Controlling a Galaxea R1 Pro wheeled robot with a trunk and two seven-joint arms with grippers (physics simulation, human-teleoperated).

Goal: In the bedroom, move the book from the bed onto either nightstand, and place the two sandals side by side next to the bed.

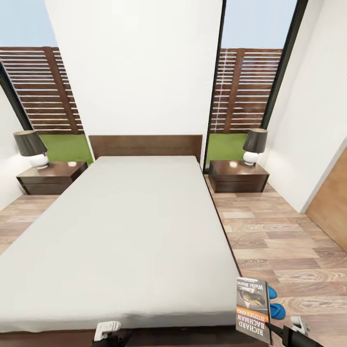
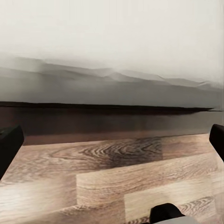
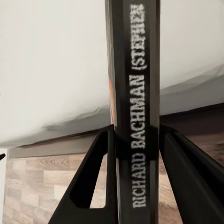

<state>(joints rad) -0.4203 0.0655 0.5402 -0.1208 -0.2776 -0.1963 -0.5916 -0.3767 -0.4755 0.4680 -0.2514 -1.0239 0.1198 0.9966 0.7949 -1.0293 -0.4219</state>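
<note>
The book (image 1: 252, 309) is held upright off the bed's right front corner, cover toward me, with my right gripper (image 1: 270, 330) shut on its lower edge. In the right wrist view its dark spine (image 3: 136, 116) with white lettering sits clamped between the two black fingers (image 3: 91, 179). Just behind the book, the two blue sandals (image 1: 275, 305) lie on the floor beside the bed, partly hidden. The bed (image 1: 120, 226) has a bare pale mattress. A nightstand stands at each side of the headboard, left (image 1: 52, 177) and right (image 1: 238, 177). My left gripper (image 1: 107, 332) (image 2: 112, 142) is open at the bed's foot.
Each nightstand carries a lamp with a dark shade (image 1: 30, 147) (image 1: 255, 144). Wood floor (image 1: 279, 236) runs along the bed's right side up to a white wall (image 1: 313, 120) and a wooden panel (image 1: 332, 207). The left wrist view faces the bed's dark frame (image 2: 112, 122) low over the floor.
</note>
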